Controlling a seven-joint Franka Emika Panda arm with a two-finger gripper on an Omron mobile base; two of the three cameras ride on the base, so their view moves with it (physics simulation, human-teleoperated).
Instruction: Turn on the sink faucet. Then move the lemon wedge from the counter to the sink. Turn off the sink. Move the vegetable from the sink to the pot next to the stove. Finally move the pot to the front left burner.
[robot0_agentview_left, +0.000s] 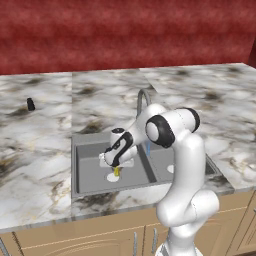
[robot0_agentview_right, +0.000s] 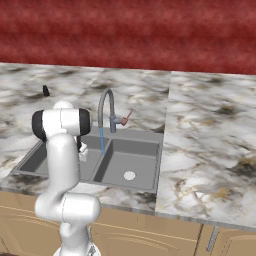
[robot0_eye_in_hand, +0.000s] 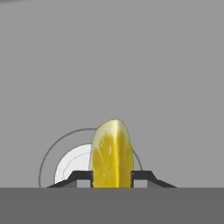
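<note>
Far off to the gripper's left, a small black cone-shaped object (robot0_agentview_left: 31, 104) stands on the white-grey veined marble bench (robot0_agentview_left: 40, 145), well apart from the work. Below the gripper (robot0_eye_in_hand: 112, 175) lies the left basin of the grey double-basin sink (robot0_agentview_left: 87, 175), its white round drain (robot0_eye_in_hand: 72, 168) almost straight under the fingertips. The gripper is narrow, pinching the small yellow crescent lemon wedge (robot0_eye_in_hand: 111, 153) by its flat sides, with the wedge hanging out past the tips over the basin floor. Such a slice is likely light, soft and wet-skinned, so it could slip or squash; taking it across the flat faces near the middle, as here, seems the safest hold. To the gripper's right, the tall grey metal gooseneck faucet (robot0_agentview_right: 105, 107) arches over the divider, and a thin blue stream of water (robot0_agentview_right: 102, 141) falls from its spout. The faucet's small side lever (robot0_agentview_right: 126, 117) sits further right. The right basin (robot0_agentview_right: 131, 162) beyond holds its own white drain. The spout and the stream are the nearest things to avoid when the arm lifts away.
</note>
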